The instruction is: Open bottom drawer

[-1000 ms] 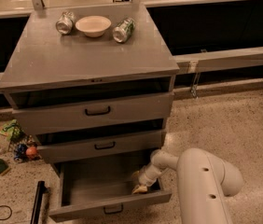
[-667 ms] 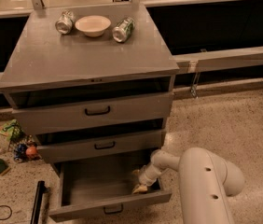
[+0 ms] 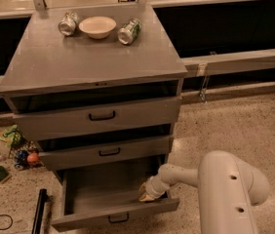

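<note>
The grey cabinet (image 3: 93,65) has three drawers. The bottom drawer (image 3: 115,213) is pulled out, showing its plain grey inside (image 3: 103,186) and its small black bar handle (image 3: 118,219) on the front. The middle drawer (image 3: 103,151) and the top drawer (image 3: 101,115) are pushed in. My gripper (image 3: 145,195) reaches down into the right side of the open bottom drawer, just behind its front panel. The white arm (image 3: 225,189) comes in from the lower right.
A white bowl (image 3: 97,26) and two cans (image 3: 68,23) (image 3: 129,31) lie on the cabinet top. Small items litter the floor at the left (image 3: 15,150). A black bar (image 3: 40,211) lies on the floor left of the drawer. A low ledge runs behind, at the right (image 3: 240,60).
</note>
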`<state>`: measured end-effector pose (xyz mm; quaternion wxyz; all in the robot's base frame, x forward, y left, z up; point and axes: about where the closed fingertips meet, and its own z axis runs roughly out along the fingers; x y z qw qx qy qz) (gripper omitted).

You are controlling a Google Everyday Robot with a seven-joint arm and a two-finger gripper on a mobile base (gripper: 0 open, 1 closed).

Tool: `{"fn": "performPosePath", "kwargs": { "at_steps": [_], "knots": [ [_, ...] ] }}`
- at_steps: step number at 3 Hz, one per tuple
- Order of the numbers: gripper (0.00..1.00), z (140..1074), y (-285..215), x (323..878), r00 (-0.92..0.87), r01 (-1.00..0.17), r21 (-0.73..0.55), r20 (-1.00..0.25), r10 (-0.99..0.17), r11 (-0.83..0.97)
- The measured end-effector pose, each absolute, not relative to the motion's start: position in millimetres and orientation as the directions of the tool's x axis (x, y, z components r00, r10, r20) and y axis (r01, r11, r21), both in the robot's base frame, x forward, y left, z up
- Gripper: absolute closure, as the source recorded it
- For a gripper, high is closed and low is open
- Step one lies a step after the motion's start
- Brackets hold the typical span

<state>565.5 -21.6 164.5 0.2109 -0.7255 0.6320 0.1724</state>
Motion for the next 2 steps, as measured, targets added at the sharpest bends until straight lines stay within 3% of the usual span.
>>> {"fn": "performPosePath", "kwargs": {
  "at_steps": [1, 2],
  "knots": [
    [0.88, 179, -24, 569, 0.222, -0.966, -0.227, -0.479, -0.849, -0.124],
    [1.00, 208, -57, 568, 0.333, -0.912, -0.362, -0.375, -0.865, -0.193]
  ]
}}
